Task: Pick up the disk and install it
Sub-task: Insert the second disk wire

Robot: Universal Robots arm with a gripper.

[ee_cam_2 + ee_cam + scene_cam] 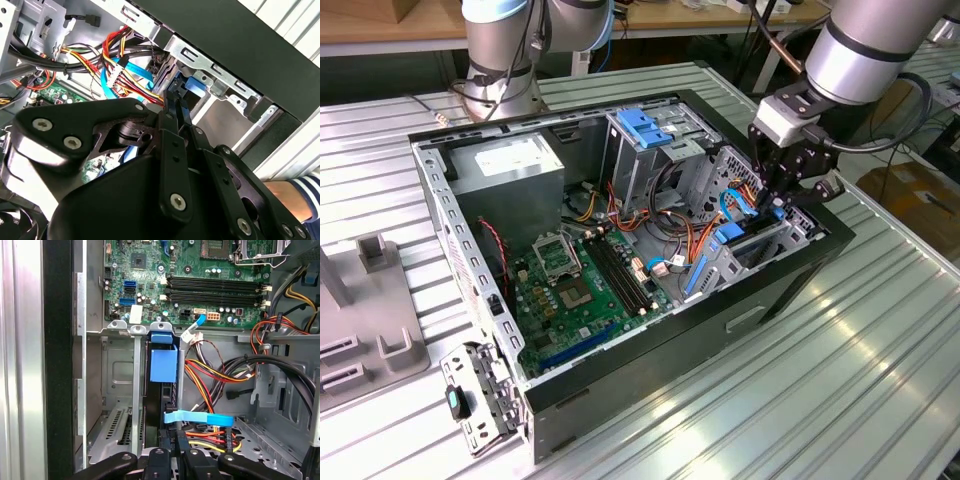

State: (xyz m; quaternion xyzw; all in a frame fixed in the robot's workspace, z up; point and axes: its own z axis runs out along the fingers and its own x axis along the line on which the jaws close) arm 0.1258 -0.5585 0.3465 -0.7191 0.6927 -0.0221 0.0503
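Observation:
The disk stands on edge in a narrow bay slot at the front of the open computer case, its blue carrier showing along the upper edge. In the exterior view the disk sits low in the bay at the case's right end, with my gripper reaching down onto it. In both wrist views the black fingers are drawn close together on the disk's near end, and my gripper meets the blue carrier there. My gripper holds the thin edge.
Red, yellow and black wires and a blue flat cable crowd the space beside the bay. The motherboard covers part of the case floor. A blue bracket tops the drive cage. A person's hand and striped sleeve rest outside the case.

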